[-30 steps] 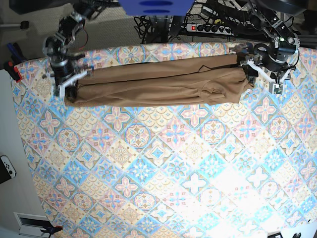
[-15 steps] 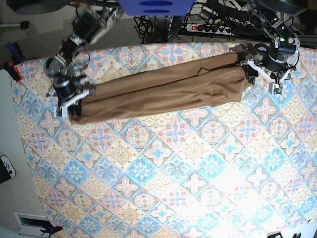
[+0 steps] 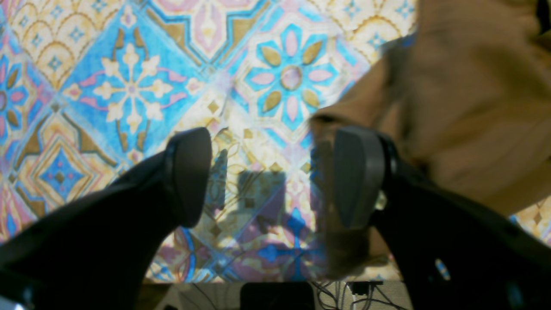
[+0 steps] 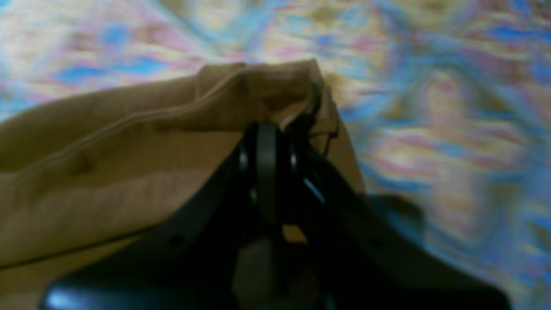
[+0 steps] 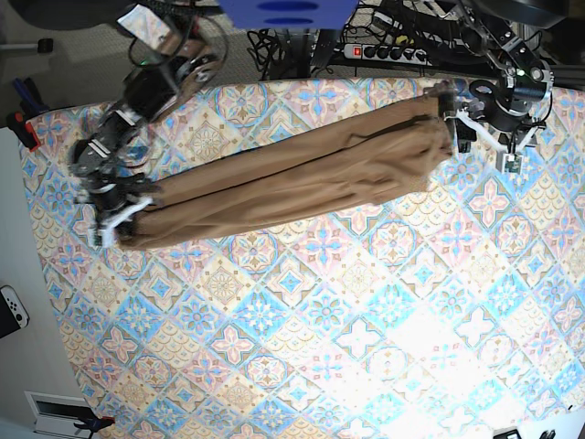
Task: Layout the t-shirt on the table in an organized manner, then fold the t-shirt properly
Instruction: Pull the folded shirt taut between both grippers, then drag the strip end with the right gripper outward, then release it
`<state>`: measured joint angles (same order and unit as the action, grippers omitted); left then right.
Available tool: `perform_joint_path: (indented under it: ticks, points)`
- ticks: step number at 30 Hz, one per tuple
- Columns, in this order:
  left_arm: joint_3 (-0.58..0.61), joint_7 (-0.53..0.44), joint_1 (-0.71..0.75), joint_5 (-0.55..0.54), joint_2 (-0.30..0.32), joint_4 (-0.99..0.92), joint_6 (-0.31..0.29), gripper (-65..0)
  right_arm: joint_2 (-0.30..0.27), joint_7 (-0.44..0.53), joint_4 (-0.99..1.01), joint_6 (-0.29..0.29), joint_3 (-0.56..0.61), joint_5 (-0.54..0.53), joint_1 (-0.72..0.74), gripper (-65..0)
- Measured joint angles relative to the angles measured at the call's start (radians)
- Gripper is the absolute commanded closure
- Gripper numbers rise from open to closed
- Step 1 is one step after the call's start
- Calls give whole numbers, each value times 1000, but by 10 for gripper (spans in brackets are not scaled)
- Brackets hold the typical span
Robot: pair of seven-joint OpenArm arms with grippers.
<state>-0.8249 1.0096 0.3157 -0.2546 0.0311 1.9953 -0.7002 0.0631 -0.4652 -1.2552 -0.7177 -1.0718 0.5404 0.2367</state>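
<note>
Now right claw (image 5: 114, 222) clenched on t-shirt (image 5: 292, 178), dragged nearer, shirt slanted, left claw (image 5: 489, 137) released.

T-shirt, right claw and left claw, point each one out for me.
t-shirt (image 5: 302, 178), base view, middle of the folded cloth.
right claw (image 5: 114, 222), base view, tips shut on the shirt's end.
left claw (image 3: 273, 176), left wrist view, gap between open fingers.

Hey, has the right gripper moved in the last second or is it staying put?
Yes. The right gripper, shut on the t-shirt, has dragged its end toward the table's near edge, past a row of tiles.
</note>
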Motion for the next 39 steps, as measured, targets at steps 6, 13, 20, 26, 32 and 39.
perform_joint_path:
  ticks: [6, 13, 20, 26, 32, 39]
  points:
    - [0, 0, -1, 60, 0, 0, 0, -432, -2, 14, -6, 15, -8, 0, -11, 0]
    - [0, -3, -2, 68, -3, 0, 0, -432, -2, 18, -7, 10, -35, -8, -8, 0]
    - [0, -3, -2, 68, -3, 0, 0, -432, -2, 18, -7, 10, -35, -8, -9, -34]
    - [0, -3, -2, 68, -3, 0, 0, -432, -9, 15, -19, 11, -35, 5, -10, -173]
    - [0, -3, -2, 68, -3, 0, 0, -432, -18, -44, -114, 11, -42, 48, -27, -258]
    - [5, -3, 0, 68, -3, 0, 0, -432, -18, -44, -187, 14, -41, 56, -23, -336]
